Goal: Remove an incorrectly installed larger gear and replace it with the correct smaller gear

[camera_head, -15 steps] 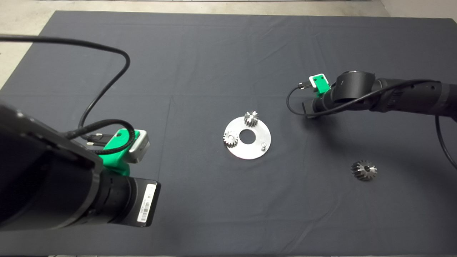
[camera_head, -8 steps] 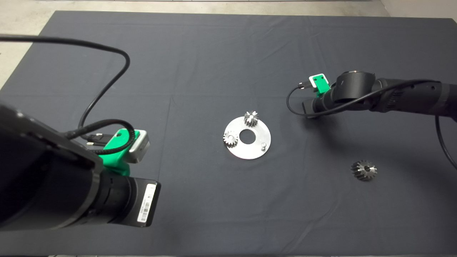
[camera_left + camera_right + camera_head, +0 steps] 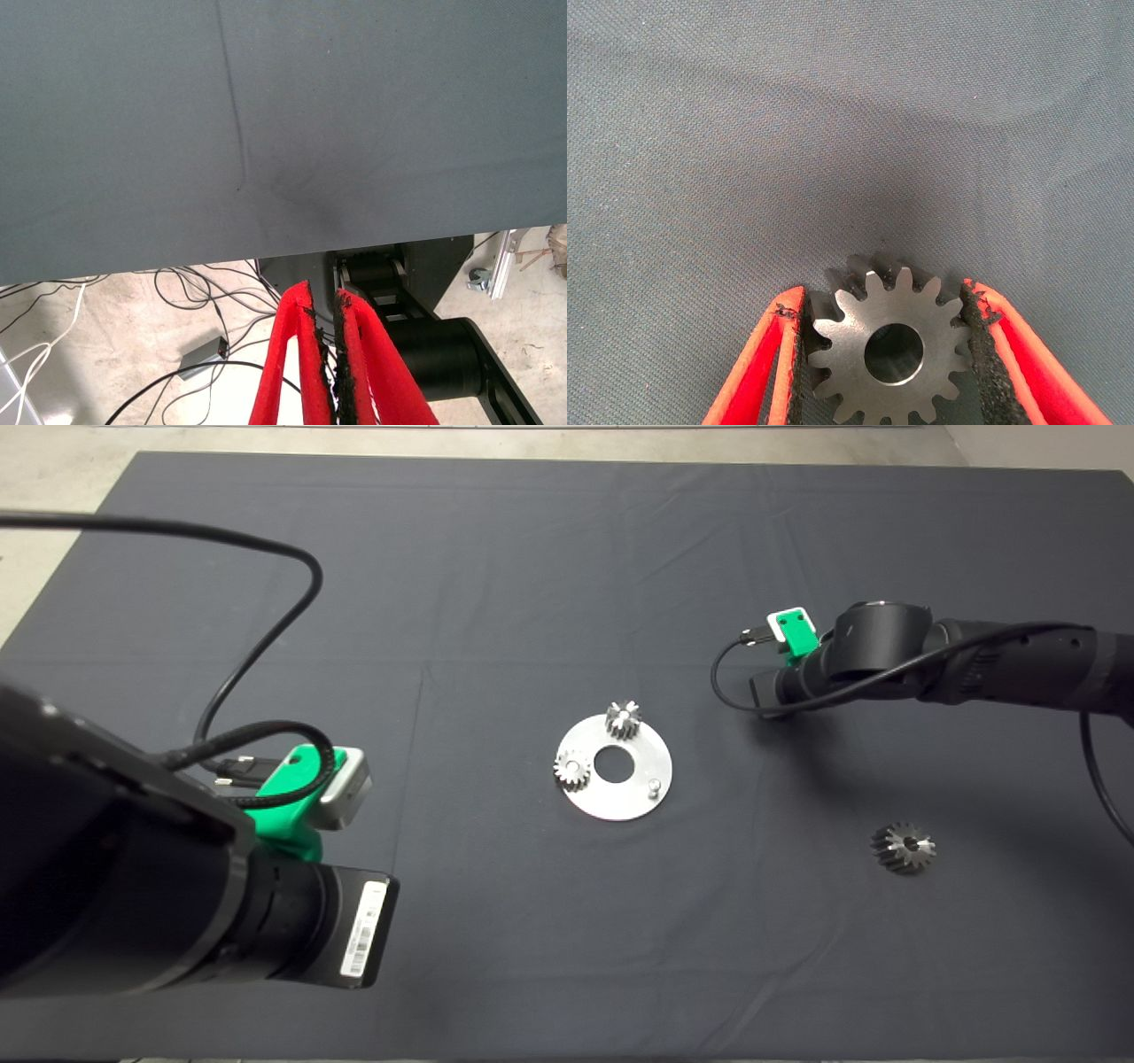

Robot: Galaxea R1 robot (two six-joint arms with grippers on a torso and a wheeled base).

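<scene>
the right gripper (image 3: 890, 354) is gripping the smaller gear (image 3: 890, 350): in the right wrist view both black pads (image 3: 799, 354) are touching the teeth of this dark gear, one pad on each side, and the round hole of the gear is showing between them. under the gear only the dark mat (image 3: 833, 133) is showing. in the head view the right arm (image 3: 974, 664) is coming in from the right edge and is ending in the upper right part of the frame, where its green wrist part (image 3: 793, 633) is showing; the fingers and the smaller gear are hiding under the arm there.

the left gripper (image 3: 335, 354) is staying with its two red fingers (image 3: 288, 372) pressed together and is holding nothing. its wrist view is showing the edge of the mat (image 3: 266, 133), and beyond it a light floor with cables (image 3: 195, 301). in the head view the left arm (image 3: 159, 895) is filling the lower left of the frame.

near the centre of the head view a round metal plate (image 3: 620, 802) is lying flat on the mat. two shiny small gears are sitting on it, one (image 3: 624, 720) at its upper edge and one (image 3: 572, 770) at its left edge, and a short pin (image 3: 654, 786) is standing free at its right side.

the larger gear (image 3: 903, 847) is lying on the mat in the lower right part of the frame, well apart from the plate and from both grippers.
</scene>
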